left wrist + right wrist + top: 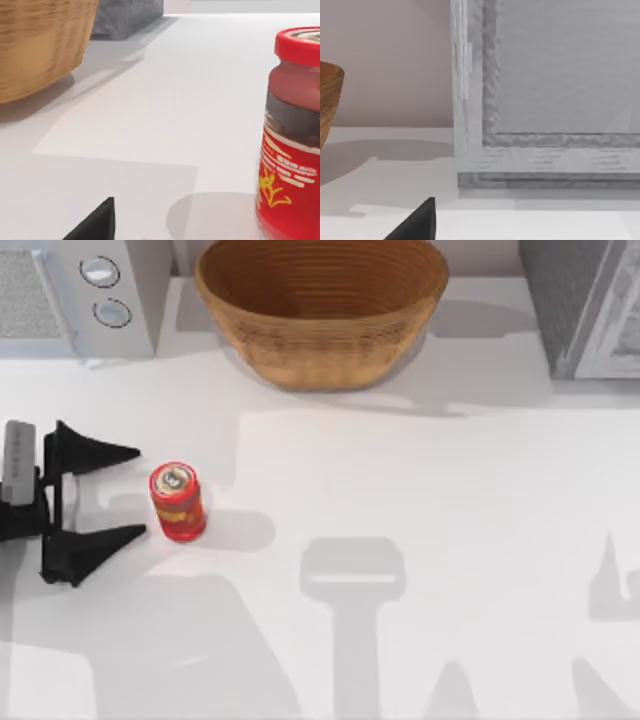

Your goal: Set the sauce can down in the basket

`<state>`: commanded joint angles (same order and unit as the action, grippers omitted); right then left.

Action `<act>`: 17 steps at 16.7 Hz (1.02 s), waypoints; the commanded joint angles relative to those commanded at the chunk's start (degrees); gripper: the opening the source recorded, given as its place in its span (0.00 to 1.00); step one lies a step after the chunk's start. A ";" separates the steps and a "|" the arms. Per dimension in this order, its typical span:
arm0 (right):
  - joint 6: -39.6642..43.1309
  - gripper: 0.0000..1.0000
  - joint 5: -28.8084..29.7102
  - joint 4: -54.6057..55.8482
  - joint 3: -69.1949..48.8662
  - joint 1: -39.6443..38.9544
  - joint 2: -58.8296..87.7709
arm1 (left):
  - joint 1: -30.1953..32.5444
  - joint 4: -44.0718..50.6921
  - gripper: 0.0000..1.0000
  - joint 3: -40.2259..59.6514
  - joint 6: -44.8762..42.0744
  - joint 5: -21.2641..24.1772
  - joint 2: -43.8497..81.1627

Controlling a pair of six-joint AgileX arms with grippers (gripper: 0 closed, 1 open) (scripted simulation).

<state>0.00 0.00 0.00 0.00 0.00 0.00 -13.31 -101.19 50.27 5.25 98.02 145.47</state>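
Observation:
The sauce can [178, 502] stands upright on the white table at the left, red with a yellow-orange label and a silver top. My left gripper [142, 491] lies level just left of it, open, its two black fingertips a little short of the can and not touching it. In the left wrist view the can [295, 145] looms close, with one fingertip [97, 225] low in the picture. The basket [320, 305], wide tan wicker, stands at the back middle, its wall [40, 45] off to one side. A dark part of my right gripper [417, 225] faces a grey box.
A pale appliance with two round knobs [80, 295] stands at the back left. A grey box [580, 305] sits at the back right, beside the basket; its framed face [545, 100] is close before the right wrist camera. Open table lies between the can and the basket.

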 joint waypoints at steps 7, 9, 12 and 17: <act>0.00 1.00 0.00 0.00 0.00 0.00 0.00 | 1.62 1.75 1.00 4.97 -0.55 -3.16 3.54; 0.00 1.00 0.00 0.00 0.00 0.00 0.00 | 3.04 3.05 1.00 4.46 -1.64 -3.24 3.04; 0.00 1.00 0.00 0.00 0.00 0.00 0.00 | 4.91 5.84 1.00 3.39 -4.26 -4.78 1.80; 0.00 1.00 0.00 0.00 0.00 0.00 0.00 | 8.23 11.74 1.00 1.05 -9.81 -8.31 -0.90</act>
<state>0.00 0.00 0.00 0.00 0.00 0.00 -5.08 -89.45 51.32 -4.55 89.72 144.57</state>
